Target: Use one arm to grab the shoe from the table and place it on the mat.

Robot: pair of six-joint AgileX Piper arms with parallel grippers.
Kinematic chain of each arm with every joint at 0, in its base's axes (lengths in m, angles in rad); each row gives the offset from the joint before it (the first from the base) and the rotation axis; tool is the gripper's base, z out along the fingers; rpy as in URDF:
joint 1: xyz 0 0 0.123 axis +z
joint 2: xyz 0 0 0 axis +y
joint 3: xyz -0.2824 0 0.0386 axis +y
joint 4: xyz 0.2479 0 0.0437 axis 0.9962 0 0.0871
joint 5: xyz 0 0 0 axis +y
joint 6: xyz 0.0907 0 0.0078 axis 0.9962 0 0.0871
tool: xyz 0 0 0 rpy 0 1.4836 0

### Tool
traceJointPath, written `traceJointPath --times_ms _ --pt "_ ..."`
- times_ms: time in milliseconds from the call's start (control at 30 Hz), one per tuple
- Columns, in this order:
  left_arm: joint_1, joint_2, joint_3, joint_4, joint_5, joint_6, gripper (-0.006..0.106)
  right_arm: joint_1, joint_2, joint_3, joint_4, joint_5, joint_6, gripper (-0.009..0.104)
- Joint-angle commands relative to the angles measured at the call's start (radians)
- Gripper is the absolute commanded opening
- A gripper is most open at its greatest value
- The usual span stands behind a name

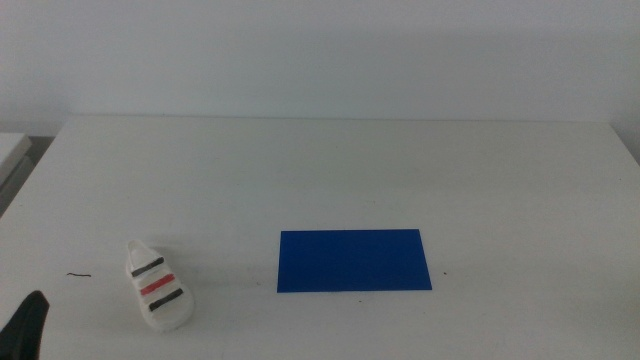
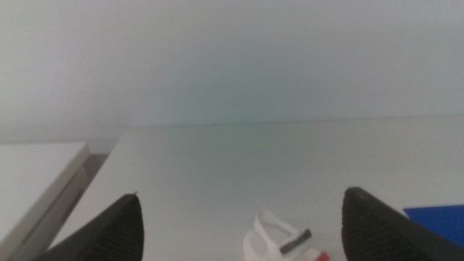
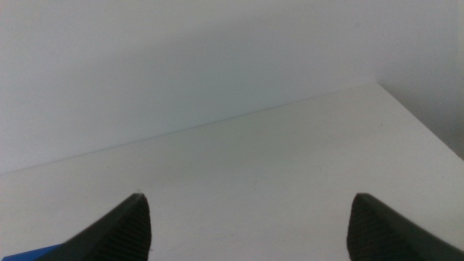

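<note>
The white shoe (image 1: 158, 287) with two black straps and one red lies on the table (image 1: 330, 170) at the front left. The dark blue mat (image 1: 353, 260) lies flat to its right, apart from it. My left gripper (image 2: 239, 232) is open and empty, raised at the front left; only one dark jaw tip (image 1: 27, 325) shows in the middle view. The shoe's heel end (image 2: 279, 239) shows between its jaws in the left wrist view, and a mat corner (image 2: 438, 217) shows there too. My right gripper (image 3: 246, 232) is open and empty, out of the middle view.
A small dark scrap (image 1: 79, 274) lies on the table left of the shoe. A lower white surface (image 2: 36, 174) adjoins the table's left edge. A blue sliver of the mat (image 3: 29, 255) shows in the right wrist view.
</note>
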Motion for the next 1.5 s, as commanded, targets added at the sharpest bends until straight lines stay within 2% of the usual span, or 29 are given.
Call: traceJointPath --times_ms 0,100,167,300,467,533,633,767,933,1100,1200,1300,1467 --pt "0.013 0.070 -0.055 -0.029 0.016 -0.008 0.094 0.000 -0.005 0.002 -0.005 -0.009 -0.004 0.079" --pt "0.044 0.298 -0.241 -0.057 0.162 -0.008 0.094 0.000 -0.005 0.002 -0.005 -0.009 -0.004 0.079" --pt "0.078 0.480 -0.419 -0.064 0.341 -0.008 0.094 0.000 -0.005 0.002 -0.005 -0.009 -0.004 0.079" --pt "0.116 0.780 -0.741 -0.133 0.650 -0.017 0.094 0.000 -0.005 0.002 -0.005 -0.009 -0.004 0.079" --pt "0.096 1.067 -1.064 -0.137 0.957 -0.325 0.094 0.000 -0.005 0.002 -0.005 -0.009 -0.004 0.079" --pt "0.060 1.151 -1.157 -0.111 1.037 -0.444 0.094 0.000 -0.005 0.002 -0.005 -0.009 -0.004 0.079" --pt "-0.020 1.262 -1.238 -0.061 1.045 -0.534 0.094 0.000 -0.005 0.002 -0.005 -0.009 -0.004 0.079" --pt "-0.108 1.386 -1.273 -0.019 1.056 -0.659 0.094 0.000 -0.005 0.002 -0.005 -0.009 -0.004 0.079" --pt "-0.154 1.486 -1.273 0.020 1.063 -0.768 0.094 0.000 -0.005 0.002 -0.005 -0.009 -0.004 0.079" --pt "-0.160 1.574 -1.273 0.042 1.063 -0.677 0.094 0.000 -0.005 0.002 -0.005 -0.009 -0.004 0.079" --pt "-0.160 1.614 -1.271 0.045 1.063 -0.706 0.094 0.000 -0.005 0.002 -0.005 -0.009 -0.004 0.079" --pt "-0.162 1.627 -1.206 0.042 0.951 -0.730 0.094 0.000 -0.005 0.002 -0.005 -0.009 -0.004 0.079" --pt "-0.162 1.627 -1.038 -0.018 0.695 -0.779 0.094 0.000 -0.005 0.002 -0.005 -0.009 -0.004 0.079"
